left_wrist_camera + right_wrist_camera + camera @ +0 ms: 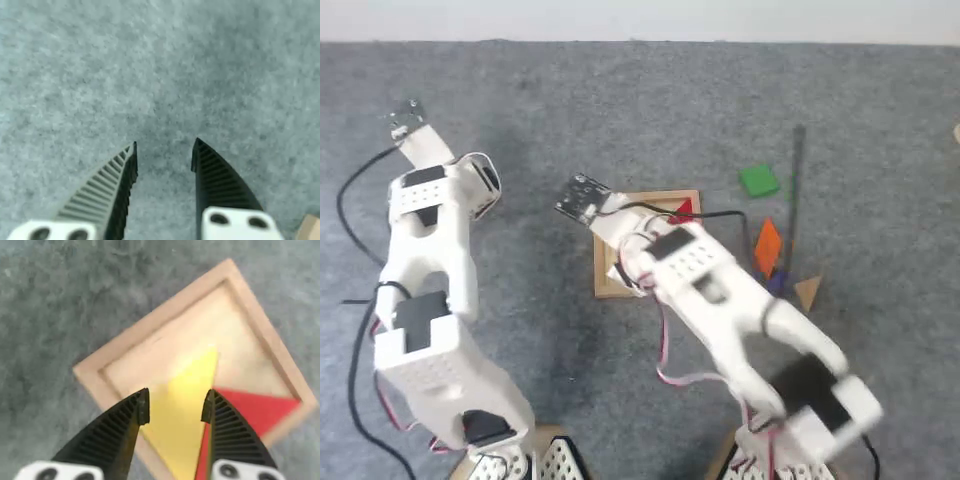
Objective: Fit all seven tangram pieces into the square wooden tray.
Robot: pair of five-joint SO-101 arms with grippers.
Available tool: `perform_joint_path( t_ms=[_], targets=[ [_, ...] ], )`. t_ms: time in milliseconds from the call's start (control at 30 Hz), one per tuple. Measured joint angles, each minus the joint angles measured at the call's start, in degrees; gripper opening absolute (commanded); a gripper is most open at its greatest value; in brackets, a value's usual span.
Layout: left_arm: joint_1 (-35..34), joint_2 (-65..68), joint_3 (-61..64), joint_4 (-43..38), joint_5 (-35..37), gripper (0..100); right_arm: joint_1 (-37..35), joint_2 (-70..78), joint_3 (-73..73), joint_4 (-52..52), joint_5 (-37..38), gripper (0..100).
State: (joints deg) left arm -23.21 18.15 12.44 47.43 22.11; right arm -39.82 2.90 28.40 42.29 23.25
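Over the square wooden tray [150,322] hung the right claw [177,392], half open and holding nothing. Below it a yellow wooden triangle [180,435] touched a red wooden triangle [245,402], with bare tray floor open beside them. Farther off, the left claw [165,143] gaped, empty, over open grey carpet [150,60].

Logged the tray [155,320] as bare pale wood, matt, sanded smooth. The yellow piece [185,395] and red piece [250,405] looked painted, smooth, low sheen. The table cover [150,60] was grey cloth, felt-like, rough nap. My left fingers [220,180] and right fingers [115,430] were ribbed dark matt plastic on white plastic mounts
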Motion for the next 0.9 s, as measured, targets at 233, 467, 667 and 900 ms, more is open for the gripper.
perform_joint_path(
  t_ms=[233,467,667,900],
  targets=[
    [-0.1,0.0,1.0,-1.8,0.2,18,-1.1,8.9,-5.5,-0.3,0.0,18.6],
    [-0.2,0.0,1.0,-1.8,0.2,18,-1.1,6.1,-5.2,4.2,-0.3,18.7],
    [0.2,0.0,1.0,-1.8,0.2,18,-0.9,-4.7,2.1,4.7,-0.4,18.7],
    [0.7,0.0,1.0,-1.8,0.1,18,1.8,-9.1,10.5,2.9,-0.4,18.7]
  ],
)
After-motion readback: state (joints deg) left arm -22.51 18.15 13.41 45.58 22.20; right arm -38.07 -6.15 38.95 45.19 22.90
